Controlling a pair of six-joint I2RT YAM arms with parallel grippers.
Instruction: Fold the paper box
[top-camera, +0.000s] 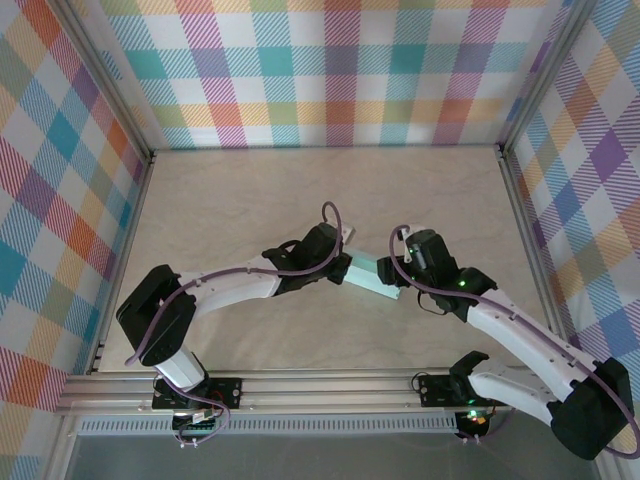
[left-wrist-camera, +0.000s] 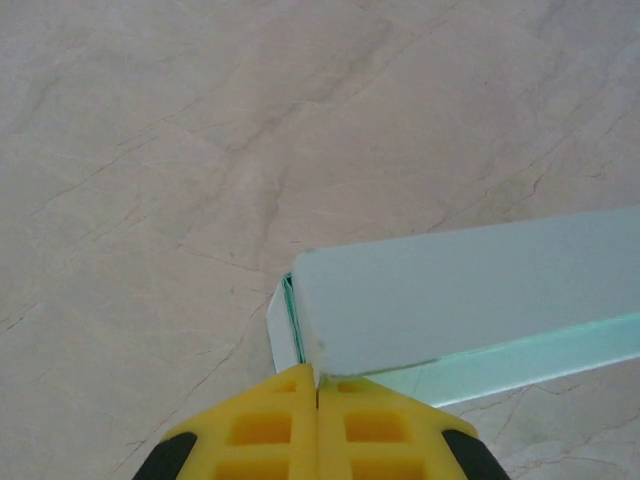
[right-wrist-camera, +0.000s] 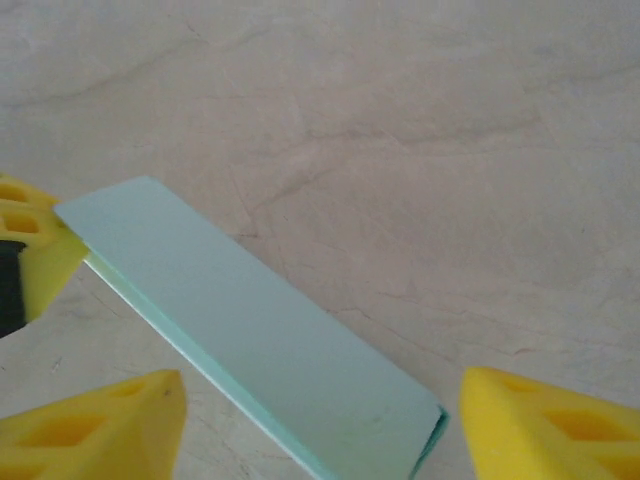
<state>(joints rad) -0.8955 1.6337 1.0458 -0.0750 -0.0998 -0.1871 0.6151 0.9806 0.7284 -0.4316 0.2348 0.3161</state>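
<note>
left fingers (left-wrist-camera: 270, 430) clamped on paper box (left-wrist-camera: 450, 300) corner, right fingers (right-wrist-camera: 545, 425) apart astride other end, arms angled inward

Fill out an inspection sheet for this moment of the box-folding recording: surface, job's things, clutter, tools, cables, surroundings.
Surface: pale marbled tabletop, no marks or spills seen.
Job's things: one paper box, mint-green, a long narrow strip lying between the two arms' wrists.
Clutter: nothing seen.
Grippers: left tool shut, pinching one corner of the paper box. Right tool open, its fingers standing apart on either side of the box's other end, not touching it.
Cables: purple cables run along both arms and loop above the wrists; none lies on the box.
Surroundings: plaid walls on three sides, aluminium rail along the near edge carrying the arm bases.
</note>
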